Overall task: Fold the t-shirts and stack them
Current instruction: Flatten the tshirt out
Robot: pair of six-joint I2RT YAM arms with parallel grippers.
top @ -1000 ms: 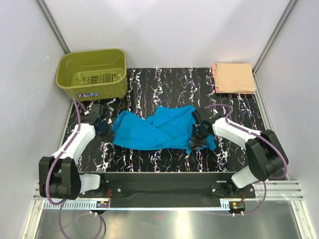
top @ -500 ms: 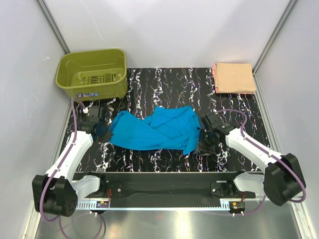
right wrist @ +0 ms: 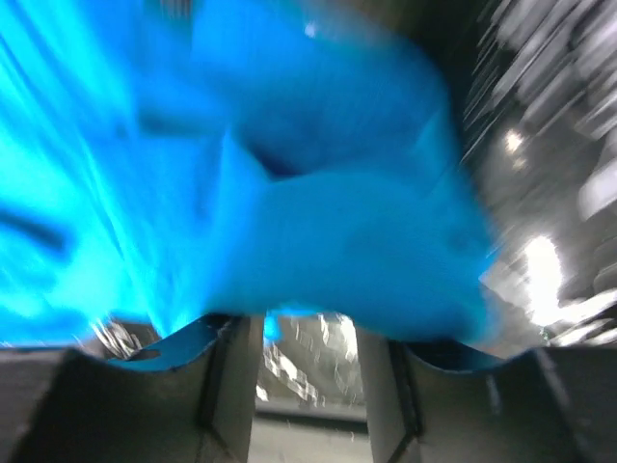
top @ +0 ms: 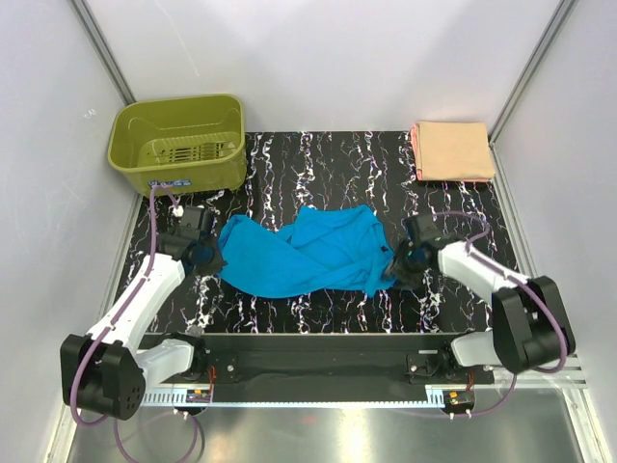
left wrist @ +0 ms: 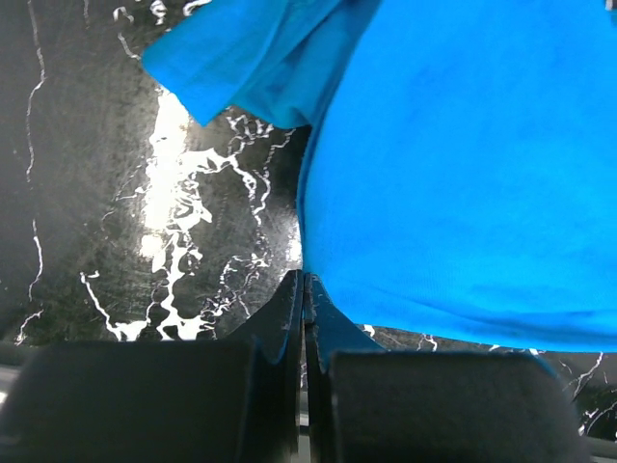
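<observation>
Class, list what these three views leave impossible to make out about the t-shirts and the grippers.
Right wrist view: motion blur hides whether the right gripper grips the turquoise t-shirt.
Left wrist view: the top and right edges cut off most of that shirt.
Top view: the peach t-shirt is too small for its fold layers to be counted.

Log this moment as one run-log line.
left gripper: shut on turquoise t-shirt hem | right gripper: open, at opposite edge | peach t-shirt: folded, far right corner | stack: not yet
</observation>
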